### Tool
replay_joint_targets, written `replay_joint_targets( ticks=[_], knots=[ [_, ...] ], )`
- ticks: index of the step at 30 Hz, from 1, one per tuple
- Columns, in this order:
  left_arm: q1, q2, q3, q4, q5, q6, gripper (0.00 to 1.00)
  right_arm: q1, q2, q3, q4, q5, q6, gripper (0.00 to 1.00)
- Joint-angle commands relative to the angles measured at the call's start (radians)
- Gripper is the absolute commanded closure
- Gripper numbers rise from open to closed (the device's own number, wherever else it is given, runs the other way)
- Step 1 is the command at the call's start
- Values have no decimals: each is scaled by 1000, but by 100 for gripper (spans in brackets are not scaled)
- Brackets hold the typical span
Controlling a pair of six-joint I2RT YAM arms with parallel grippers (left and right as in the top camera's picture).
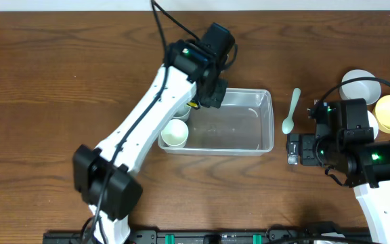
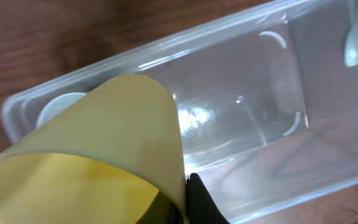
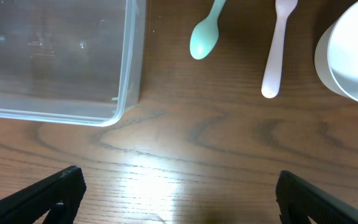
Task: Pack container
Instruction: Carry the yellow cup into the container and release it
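Container (image 1: 229, 129) centre frame on worktop (image 1: 46, 81). Left pincer (image 1: 207, 100) over its upper-left corner, clamped on yellow cup (image 2: 98, 155). Right pincer (image 3: 179, 199) spread wide, just right of container.

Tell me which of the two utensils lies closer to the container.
The mint-green spoon: it lies just beyond the container and its end wall, while the pink utensil lies farther out, beside the white bowl.
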Motion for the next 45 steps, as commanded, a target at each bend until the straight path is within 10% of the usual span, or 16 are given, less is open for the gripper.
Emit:
replay_joint_targets(
  ticks=[1,29,35,45],
  knots=[
    [-2,27,1,-4,13,21,94,-5,0,16,-2,6,-14,1],
    [-2,237,-1,37,31,47,93,-5,0,16,-3,6,-14,1],
    [-2,241,-1,41,31,47,59,-5,0,16,-3,6,-14,1],
    [-2,236,0,36,29,47,56,-5,0,16,-3,6,-14,1]
  ],
)
